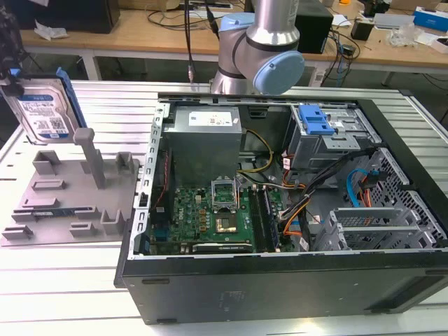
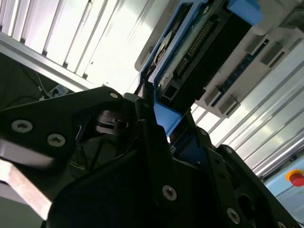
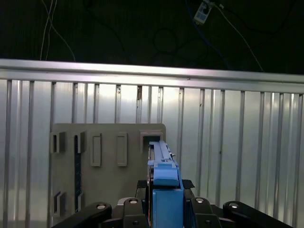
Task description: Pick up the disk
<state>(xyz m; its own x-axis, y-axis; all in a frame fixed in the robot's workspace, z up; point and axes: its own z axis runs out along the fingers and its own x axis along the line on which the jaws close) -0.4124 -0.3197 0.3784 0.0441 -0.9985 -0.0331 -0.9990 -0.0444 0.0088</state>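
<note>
The disk [image 1: 43,112] is a silver hard drive with a white-and-blue label and a blue edge frame. In the exterior view it stands on edge at the far left, just above the back of the grey fixture plate [image 1: 66,203]. My gripper [image 1: 10,66] is at its upper left corner, shut on it. In the first wrist view the disk's blue frame [image 3: 165,178] runs edge-on between my gripper's [image 3: 164,209] black fingers, over the plate [image 3: 104,166]. The second wrist view shows the disk's connector end [image 2: 199,42] past my gripper [image 2: 164,118].
An open computer case [image 1: 280,280] with motherboard, cables and a blue drive bracket [image 1: 315,120] takes up the middle and the exterior view's right. The arm's base [image 1: 259,49] rises behind it. The slatted aluminium table [image 1: 63,287] carries everything. A red button [image 2: 295,178] sits off the table.
</note>
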